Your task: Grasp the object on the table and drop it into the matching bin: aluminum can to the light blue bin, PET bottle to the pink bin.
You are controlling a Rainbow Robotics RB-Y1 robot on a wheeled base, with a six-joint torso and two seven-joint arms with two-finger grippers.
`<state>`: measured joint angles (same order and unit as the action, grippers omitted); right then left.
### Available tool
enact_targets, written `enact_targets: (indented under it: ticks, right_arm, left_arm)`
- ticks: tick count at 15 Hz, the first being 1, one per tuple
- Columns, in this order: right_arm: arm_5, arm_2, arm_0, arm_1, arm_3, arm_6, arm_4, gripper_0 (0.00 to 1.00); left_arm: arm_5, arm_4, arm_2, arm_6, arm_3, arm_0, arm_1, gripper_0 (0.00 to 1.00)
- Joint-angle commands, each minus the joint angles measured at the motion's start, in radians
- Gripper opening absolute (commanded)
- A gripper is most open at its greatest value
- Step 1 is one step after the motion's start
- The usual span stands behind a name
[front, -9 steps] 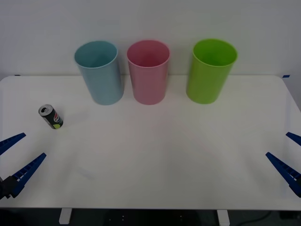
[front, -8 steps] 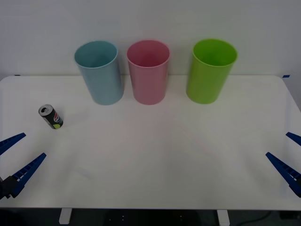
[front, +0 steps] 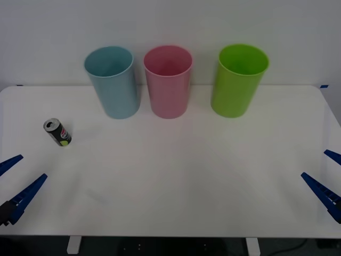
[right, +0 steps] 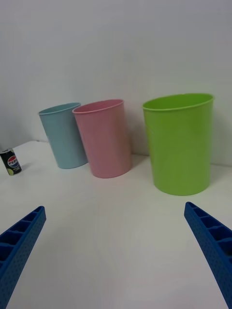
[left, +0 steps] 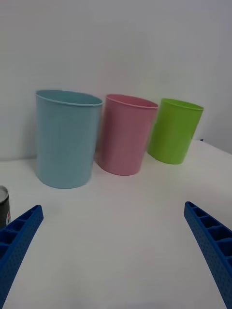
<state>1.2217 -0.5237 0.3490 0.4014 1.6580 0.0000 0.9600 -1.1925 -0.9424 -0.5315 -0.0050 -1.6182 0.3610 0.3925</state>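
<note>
Surface (front: 176,181): a large white top is seen across the lower two thirds of the front view, carrying three bins in a row at the back and one small can at the left.
Light blue bin (front: 113,81): it is placed upright at the upper left of the front view, just beside the pink bin; it is judged the target for the can.
Pink bin (front: 168,81): it is set upright at the upper centre, meant for a PET bottle, so it is to be avoided here.
Lime green bin (front: 238,80): it is set upright at the upper right, apart from the other two, and is not needed.
Left gripper (front: 15,180): it is seen at the lower left corner of the front view with fingers spread wide and nothing held; it is the nearer one to the can.
Right gripper (front: 327,178): it is parked at the lower right edge, fingers spread apart and empty.
Aluminum can (front: 57,132): it stands at the middle left of the front view, near the surface's left edge, below and left of the light blue bin.
Step in hand: the reach to the can is judged not yet made. The fingers are best brought to either side of the can's body, low enough that it is not tipped, and closed gently on the thin wall.
</note>
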Motion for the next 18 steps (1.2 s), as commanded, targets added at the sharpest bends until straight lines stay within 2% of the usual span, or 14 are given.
enact_targets:
  ticks: [1, 4, 9, 14, 18]
  right_arm:
    - [0.000, 0.000, 0.000, 0.000, 0.000, 0.000, 0.000, 1.00]
    - [0.000, 0.000, 0.000, 0.000, 0.000, 0.000, 0.000, 1.00]
    - [0.000, 0.000, 0.000, 0.000, 0.000, 0.000, 0.000, 1.00]
    - [0.000, 0.000, 0.000, 0.000, 0.000, 0.000, 0.000, 1.00]
    - [0.000, 0.000, 0.000, 0.000, 0.000, 0.000, 0.000, 1.00]
  left_arm:
    - [0.025, 0.001, 0.004, -0.004, 0.017, 0.001, -0.001, 1.00]
    - [0.145, -0.002, 0.038, -0.026, 0.032, 0.007, 0.000, 1.00]
    - [0.199, -0.024, 0.042, -0.061, 0.090, -0.011, 0.000, 1.00]
    - [0.232, -0.022, 0.054, -0.216, 0.264, -0.097, 0.000, 1.00]
    - [0.347, 0.010, 0.090, -0.243, 0.299, -0.116, -0.011, 1.00]
